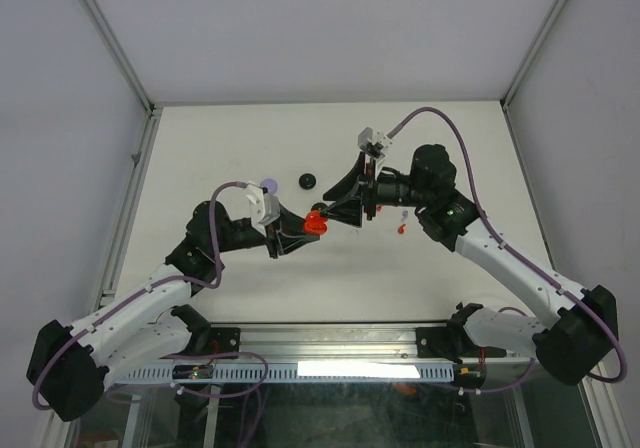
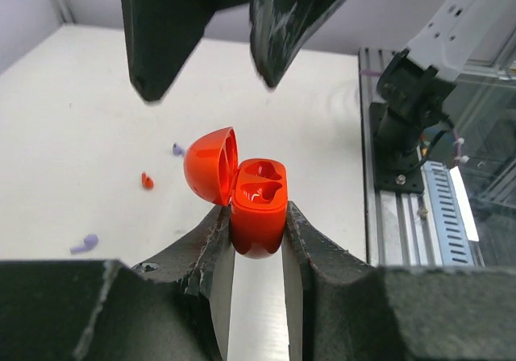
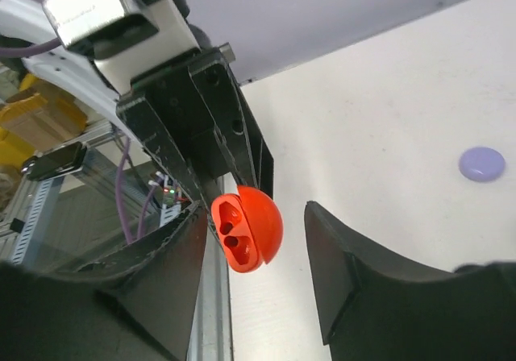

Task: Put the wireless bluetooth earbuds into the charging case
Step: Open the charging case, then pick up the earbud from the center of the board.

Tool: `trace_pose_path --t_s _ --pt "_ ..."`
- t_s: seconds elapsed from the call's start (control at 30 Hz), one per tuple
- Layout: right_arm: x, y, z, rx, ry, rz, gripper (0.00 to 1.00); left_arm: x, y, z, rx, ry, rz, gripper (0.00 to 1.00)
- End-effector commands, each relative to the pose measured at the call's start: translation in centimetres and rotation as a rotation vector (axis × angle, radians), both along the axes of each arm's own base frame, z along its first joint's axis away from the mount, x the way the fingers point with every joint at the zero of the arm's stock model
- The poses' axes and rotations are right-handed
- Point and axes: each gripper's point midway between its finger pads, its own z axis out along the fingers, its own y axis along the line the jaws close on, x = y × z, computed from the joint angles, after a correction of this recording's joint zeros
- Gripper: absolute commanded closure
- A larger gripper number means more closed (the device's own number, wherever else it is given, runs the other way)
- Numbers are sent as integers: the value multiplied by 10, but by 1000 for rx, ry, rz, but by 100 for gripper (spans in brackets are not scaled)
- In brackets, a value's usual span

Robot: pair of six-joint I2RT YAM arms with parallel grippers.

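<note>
Left gripper point(image 2: 256, 224) pinches the open red case point(image 2: 258, 196) by its base, clear of the table point(image 1: 450, 148), both sockets empty. Right gripper point(image 2: 210, 85) hangs just beside it, fingers spread wide, holding nothing. Further right a lilac bud point(image 1: 404, 212) and a red bud point(image 1: 400, 230) lie on the table.

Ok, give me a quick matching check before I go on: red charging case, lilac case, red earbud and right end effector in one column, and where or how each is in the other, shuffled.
Things:
1. red charging case
2. lilac case
3. red earbud
4. right end effector

States:
A. loose on the table, right side
B. open, holding nothing
C. lid open, clamped in the left end effector
D. lying on the table, left side

Pairs: 1-C, 2-D, 3-A, 4-B.
</note>
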Motion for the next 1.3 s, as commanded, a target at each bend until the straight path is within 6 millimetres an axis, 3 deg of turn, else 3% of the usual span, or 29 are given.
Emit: trace_pose_path --t_s 0.0,0.23,0.33,0.5,0.77,0.87,1.13,1.27 --pt "20 -14 0 -95 -26 -149 43 17 0 -6 -53 -26 84 100" --pt "60 -62 -60 -357 83 -519 26 34 11 -22 -94 -86 209 100" --pt "73 -88 -94 -486 161 -672 25 40 19 -32 -112 -113 270 94" --pt "88 -128 -147 -641 291 -894 26 37 28 -39 -155 -163 304 100" --pt "110 -165 -206 -727 408 -1099 34 33 27 -46 -136 -161 281 100" --pt "122 -161 -218 -711 431 -1099 38 33 27 -49 -132 -157 281 100" --pt "160 -130 -233 -680 419 -1036 49 34 25 -54 -116 -141 274 100" --pt "178 -126 -238 -702 390 -1046 51 34 24 -55 -112 -137 273 100"
